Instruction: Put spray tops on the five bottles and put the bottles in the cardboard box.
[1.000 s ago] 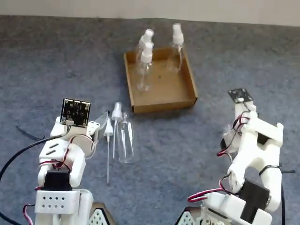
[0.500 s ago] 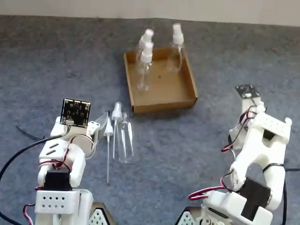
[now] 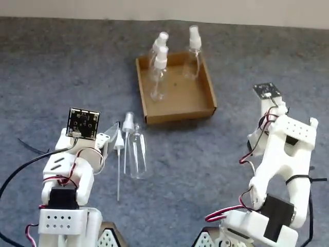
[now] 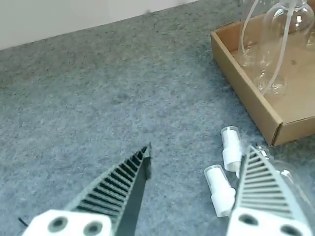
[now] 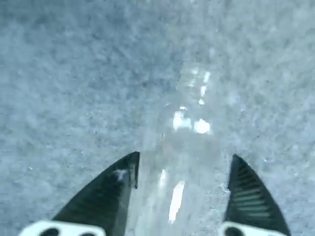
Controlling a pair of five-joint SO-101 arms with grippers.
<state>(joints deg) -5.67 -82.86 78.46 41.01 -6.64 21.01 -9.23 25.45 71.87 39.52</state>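
Bottles, three capped, stand in the box; the left gripper gapes beside two loose tops. Right wrist view puts the right gripper spread around a clear bottle.

Bare near half of cardboard box, bottles behind

Cardboard box: plain brown
Bottles: clear, colourless
Spray tops: white
Table covering: mottled grey
Arms: white
Left gripper, right gripper: black, ribbed
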